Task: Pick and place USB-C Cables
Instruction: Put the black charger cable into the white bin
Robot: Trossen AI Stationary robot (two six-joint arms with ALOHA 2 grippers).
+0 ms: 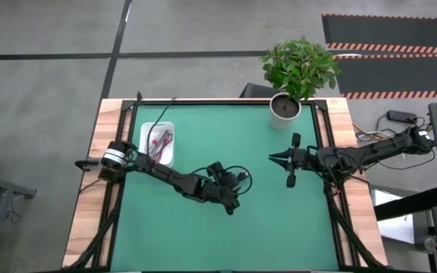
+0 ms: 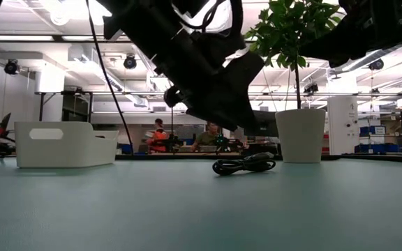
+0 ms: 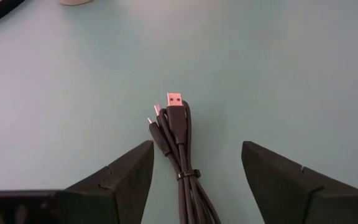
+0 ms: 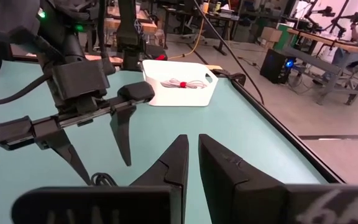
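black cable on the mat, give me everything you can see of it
The black cable is a thin dark cord folded into a small bundle and cinched by a thin black tie. Three plugs stick out of one end: a larger one with a metal shell and two smaller ones beside it. It lies flat on the green mat near the table's middle, outside the white tray. The left gripper straddles it with fingers open, neither touching it.

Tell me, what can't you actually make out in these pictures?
- Tray contents: in the high view too small to count, partly under the left arm; right wrist view shows only a white cable with red tie.
- Black cable: in the left wrist view its far end is cut off by the picture's edge, between the open left gripper.
- Right gripper: in the low view only a dark shape at the upper right.
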